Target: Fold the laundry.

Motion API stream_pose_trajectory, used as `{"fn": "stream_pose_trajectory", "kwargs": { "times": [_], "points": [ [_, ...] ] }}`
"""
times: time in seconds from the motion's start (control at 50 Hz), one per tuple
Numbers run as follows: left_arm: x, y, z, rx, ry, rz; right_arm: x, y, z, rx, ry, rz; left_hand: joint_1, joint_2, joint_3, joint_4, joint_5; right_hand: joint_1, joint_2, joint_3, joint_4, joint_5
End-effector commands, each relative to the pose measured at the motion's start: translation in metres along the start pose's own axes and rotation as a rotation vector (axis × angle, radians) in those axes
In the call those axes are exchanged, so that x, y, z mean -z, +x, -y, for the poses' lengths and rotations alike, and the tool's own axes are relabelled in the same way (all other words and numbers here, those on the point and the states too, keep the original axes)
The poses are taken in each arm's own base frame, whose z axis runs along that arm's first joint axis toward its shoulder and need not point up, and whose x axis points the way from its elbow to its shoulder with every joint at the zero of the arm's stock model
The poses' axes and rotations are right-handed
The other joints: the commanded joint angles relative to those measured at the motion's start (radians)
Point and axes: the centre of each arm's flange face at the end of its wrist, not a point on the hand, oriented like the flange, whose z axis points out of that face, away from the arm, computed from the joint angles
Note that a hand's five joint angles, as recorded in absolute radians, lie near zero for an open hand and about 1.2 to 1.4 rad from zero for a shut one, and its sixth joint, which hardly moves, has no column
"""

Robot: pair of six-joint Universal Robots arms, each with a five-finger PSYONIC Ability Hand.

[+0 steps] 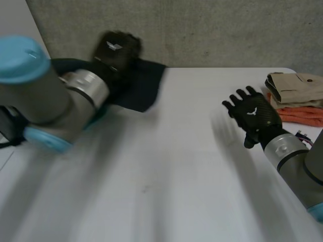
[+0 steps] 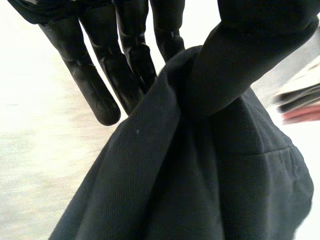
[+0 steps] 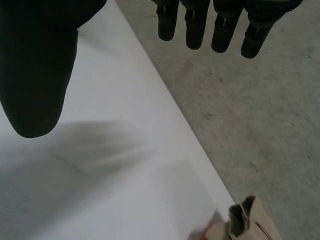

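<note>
While our left hand [image 2: 250,55] pinches a fold of the dark cloth [image 2: 200,175] between thumb and fingers, at the far left of the table [image 1: 166,166], our right hand [image 1: 252,113] hovers with fingers spread and empty beside the folded pile [image 1: 298,96]. We judge the pile done. This cloth is not yet folded.

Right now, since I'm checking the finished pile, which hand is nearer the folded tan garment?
Right. The right hand hovers open just beside the folded tan garment; the left hand is across the table, pinching the dark cloth.
</note>
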Motion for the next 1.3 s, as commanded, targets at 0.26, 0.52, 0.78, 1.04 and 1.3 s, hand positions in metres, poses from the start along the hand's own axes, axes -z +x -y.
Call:
{"fn": "stream_pose_trajectory", "kwargs": {
  "times": [0.26, 0.52, 0.78, 1.04, 1.3],
  "points": [
    [0.024, 0.085, -0.013, 0.105, -0.108, -0.195, -0.002, 0.017, -0.005, -0.109, -0.026, -0.056, -0.942, -0.999, -0.997, -1.001, -0.963, -0.046, -0.029, -0.029, -0.028, -0.046],
    [0.101, 0.031, -0.001, 0.076, -0.301, 0.046, 0.018, 0.013, 0.017, -0.127, -0.071, 0.066, -0.934, -0.99, -0.988, -0.992, -0.954, -0.046, -0.029, -0.029, -0.028, -0.046],
    [0.104, -0.06, -0.069, -0.259, -0.514, 0.256, 0.023, -0.06, 0.033, -0.116, 0.001, 0.268, -0.939, -0.996, -0.994, -0.998, -0.96, -0.046, -0.029, -0.029, -0.028, -0.046],
    [0.081, -0.089, -0.128, -0.264, -0.618, 0.243, -0.044, -0.096, 0.015, -0.06, 0.051, 0.115, -0.239, -0.296, -0.294, -0.298, -0.26, 0.066, 0.083, 0.083, 0.084, 0.066],
    [0.069, -0.067, -0.058, -0.253, -0.465, 0.269, -0.116, -0.041, 0.072, 0.015, 0.282, -0.143, 0.258, 0.201, 0.203, 0.2, 0.238, 1.175, 1.193, 1.193, 1.194, 1.176]
  ]
}}
